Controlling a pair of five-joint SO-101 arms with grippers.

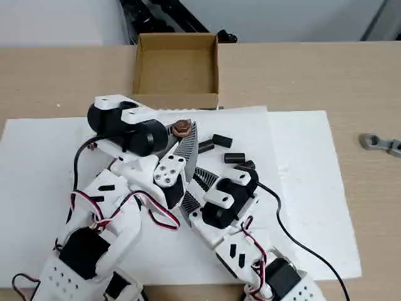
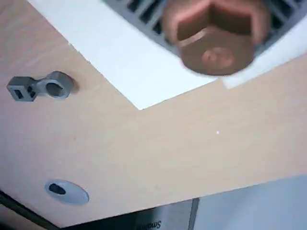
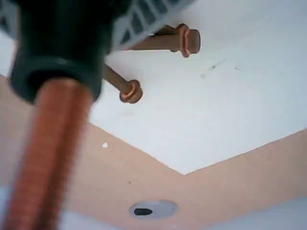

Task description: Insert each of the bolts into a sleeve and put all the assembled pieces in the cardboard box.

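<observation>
Looks like mid-insertion. Holds a bolt (image 1: 182,128) by the head in the left gripper (image 1: 186,139), pinched tight, at centre of the high view, just below the box (image 1: 177,100). Holds a sleeve (image 3: 57,48) in the right gripper (image 1: 193,188), clamped round it, upper left of the right wrist view, with what seems the same bolt's thread only just entering it from lower left. Leaves a second bolt (image 3: 184,40) and a third bolt (image 3: 130,91) lying on the sheet (image 3: 230,120), and loose sleeves (image 1: 235,158) right of centre in the high view.

Risks, as a judgement only:
- Could jam by drifting off one line, cocking thread against bore.
- Could lose the bolt back out of the sleeve if released before fully seated, or if carried head-down toward the box.
- Could drop the pair onto the sheet by letting go on both sides at once.
- Could sweep the loose sleeves aside or snag wires, with arms crossed so closely here.
</observation>
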